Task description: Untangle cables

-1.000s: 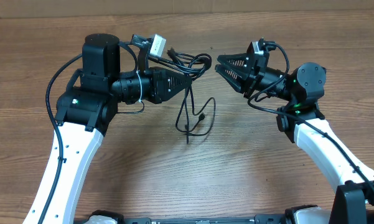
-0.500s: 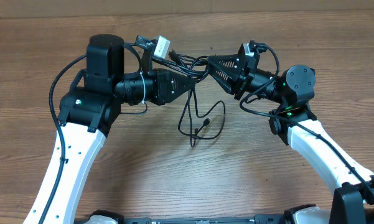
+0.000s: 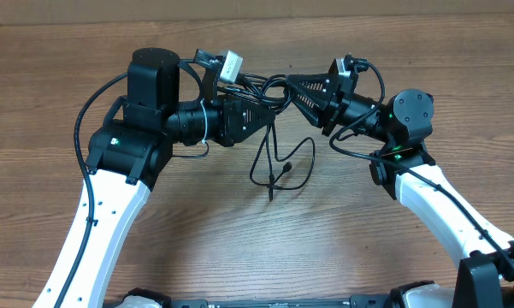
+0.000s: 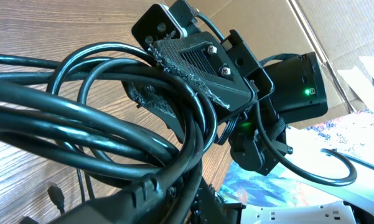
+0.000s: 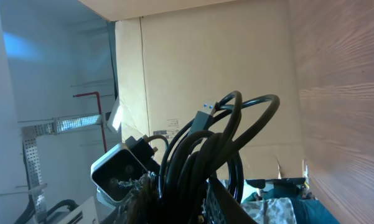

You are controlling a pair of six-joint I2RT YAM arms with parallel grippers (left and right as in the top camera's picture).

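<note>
The cables [image 3: 272, 85] are a bunch of thin black cords held in the air between my two grippers. Loose loops and a small plug [image 3: 284, 168] hang down to the wooden table. My left gripper [image 3: 262, 112] is shut on the bunch from the left. My right gripper [image 3: 292, 89] is closing around the same bunch from the right, almost touching the left one. In the left wrist view the cords [image 4: 106, 124] fill the frame, with the right gripper's ribbed finger [image 4: 199, 59] pressed on them. In the right wrist view the cords [image 5: 215, 146] rise between my fingers, with a silver plug [image 5: 205, 114] on top.
The wooden table [image 3: 197, 239] spreads under both arms. A cardboard wall [image 3: 257, 7] runs along the far edge. The left wrist's white camera [image 3: 229, 64] sits just behind the bunch.
The right gripper moved left onto the cable bunch and began closing around it. The left arm shifted slightly to the right, and the hanging loops shifted right with it.
</note>
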